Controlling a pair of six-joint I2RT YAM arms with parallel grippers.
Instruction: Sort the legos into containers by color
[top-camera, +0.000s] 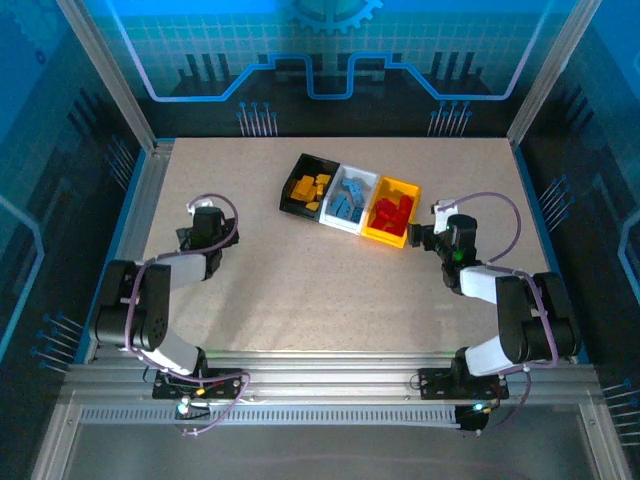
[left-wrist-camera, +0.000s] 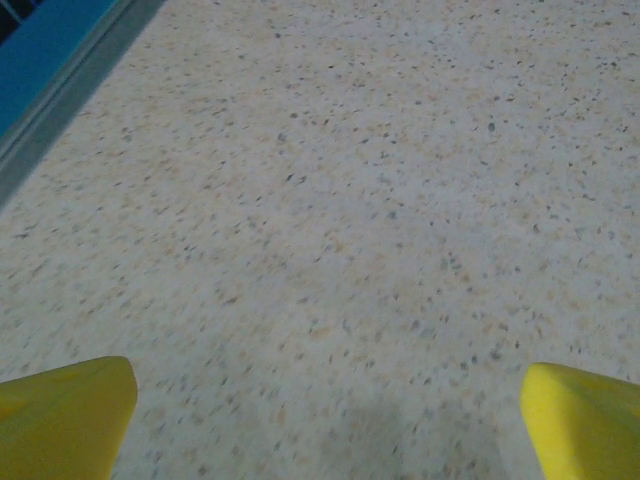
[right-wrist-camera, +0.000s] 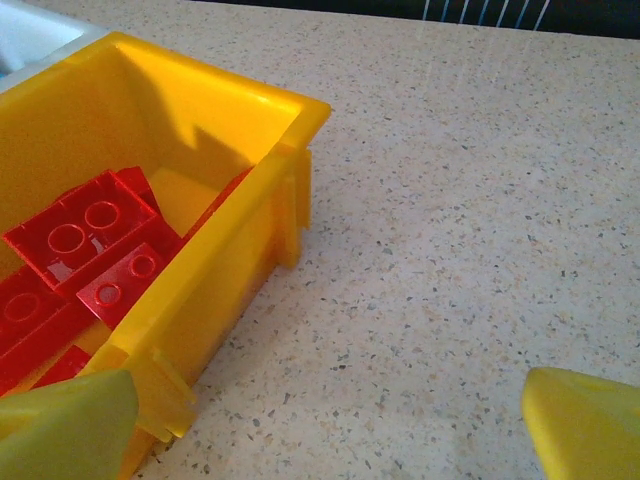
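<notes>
The yellow bin (right-wrist-camera: 232, 268) of red bricks (right-wrist-camera: 85, 228) sits just left of the right end effector (right-wrist-camera: 322, 425), the nearer one; it and the left end effector (left-wrist-camera: 325, 425) gape wide, empty.

Light pours down from overhead, even and fairly bright on the speckled tabletop (top-camera: 300, 290), while the blue panels (top-camera: 60, 150) around it sit dim and tinted. Only soft shadows, hugging my arms. Down at my left fingertips (left-wrist-camera: 60, 415), the yellow tips are smeared out of focus, a faint grey shadow lies between them, and the speckle ahead looks slightly soft. My right fingertips (right-wrist-camera: 590, 425) show the same close-up blur. Just ahead of one tip the yellow bin (right-wrist-camera: 240, 250) glows, with a pale sheen on its rim and an angular shadow on its inner wall. The red bricks (right-wrist-camera: 85, 230) inside read crisp.
</notes>
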